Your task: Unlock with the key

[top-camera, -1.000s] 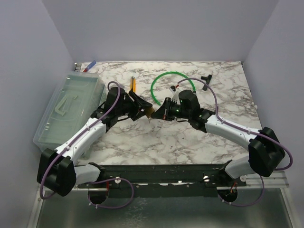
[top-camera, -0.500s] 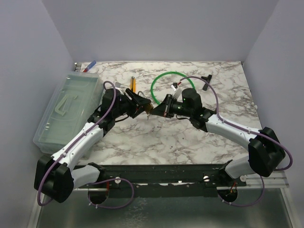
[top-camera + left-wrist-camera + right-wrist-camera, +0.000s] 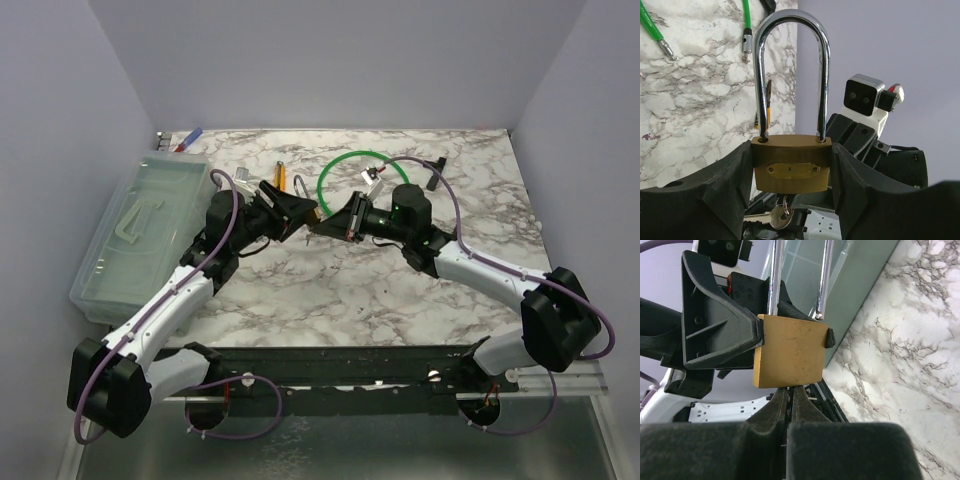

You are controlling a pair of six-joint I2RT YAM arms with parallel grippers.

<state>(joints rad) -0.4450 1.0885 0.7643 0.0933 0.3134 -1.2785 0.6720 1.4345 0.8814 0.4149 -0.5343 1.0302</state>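
My left gripper [image 3: 298,213] is shut on the brass padlock [image 3: 791,170], its fingers [image 3: 735,175] clamping the body's two sides. The chrome shackle [image 3: 790,20] stands upright with one leg out of the body. My right gripper [image 3: 343,222] meets it from the right, shut with its fingertips [image 3: 779,399] pressed up under the padlock's underside [image 3: 790,352]. A thin sliver of the key [image 3: 790,390] shows pinched between them. In the left wrist view a small silvery key [image 3: 775,219] hangs on a ring below the padlock.
A green cable loop [image 3: 338,166] lies behind the grippers. A black T-shaped tool [image 3: 433,165] lies at the back right. A clear plastic box [image 3: 140,230] stands at the left. A yellow-handled tool [image 3: 281,177] lies beside the left gripper.
Both grippers have moved together upward, keeping the padlock between them. The left arm has stretched out further. The grips have not changed.
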